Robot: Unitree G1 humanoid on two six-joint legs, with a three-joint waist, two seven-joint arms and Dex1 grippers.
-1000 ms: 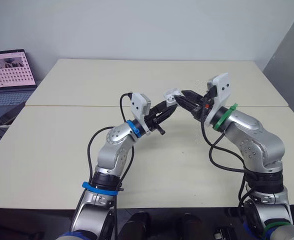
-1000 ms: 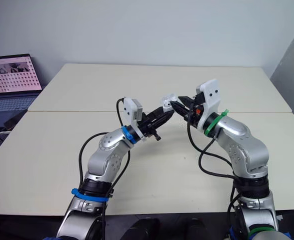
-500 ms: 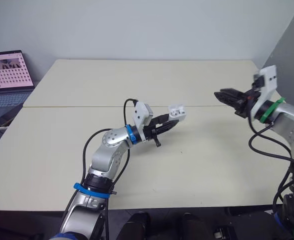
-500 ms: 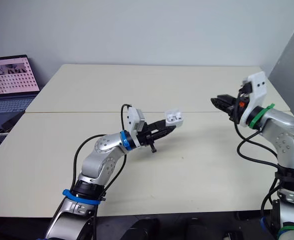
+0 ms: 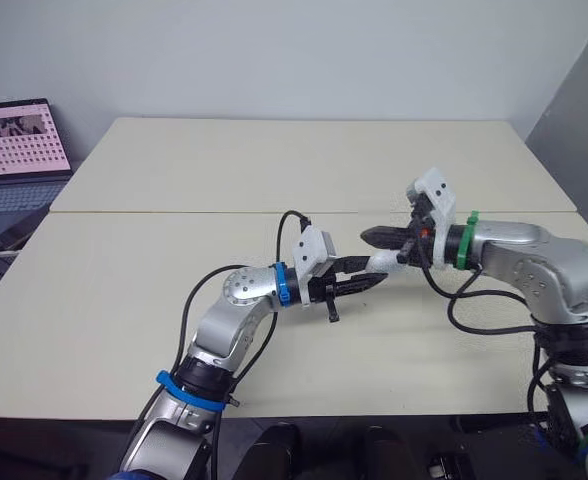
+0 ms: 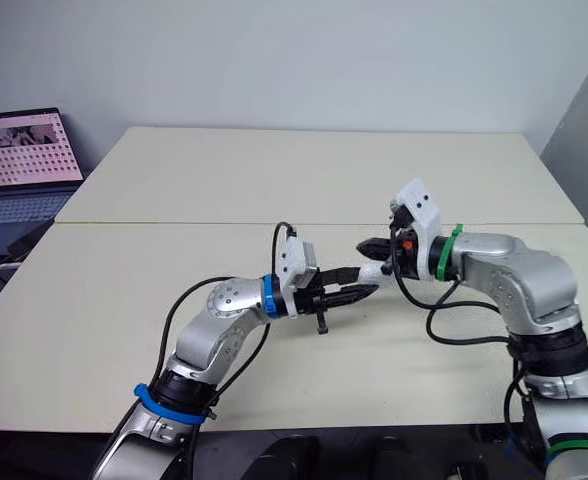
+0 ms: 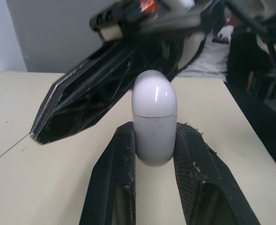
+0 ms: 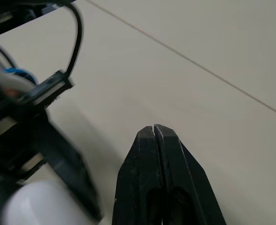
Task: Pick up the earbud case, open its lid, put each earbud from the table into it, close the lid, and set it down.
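Observation:
The white earbud case (image 7: 154,117) stands upright between the two black fingers (image 7: 113,173) of my left gripper (image 5: 374,272), which is shut on its lower half. Its rounded lid looks closed. I hold it a little above the middle of the cream table (image 5: 274,180). My right gripper (image 5: 366,237) reaches in from the right with its fingers pressed shut and nothing between them. Its tip hangs just above and beside the case lid, very close or touching. In the right wrist view the case (image 8: 39,206) lies below the shut fingertips (image 8: 154,133).
An open laptop (image 5: 19,140) sits on a side desk at the far left. A seam (image 5: 174,212) runs across the table where its two halves join. Black cables loop from both wrists. The table's right edge (image 7: 250,140) is near.
My right gripper swung back in from the far right to the case. The left gripper moved right and lower with the case. The lid, open half a second ago, now looks closed.

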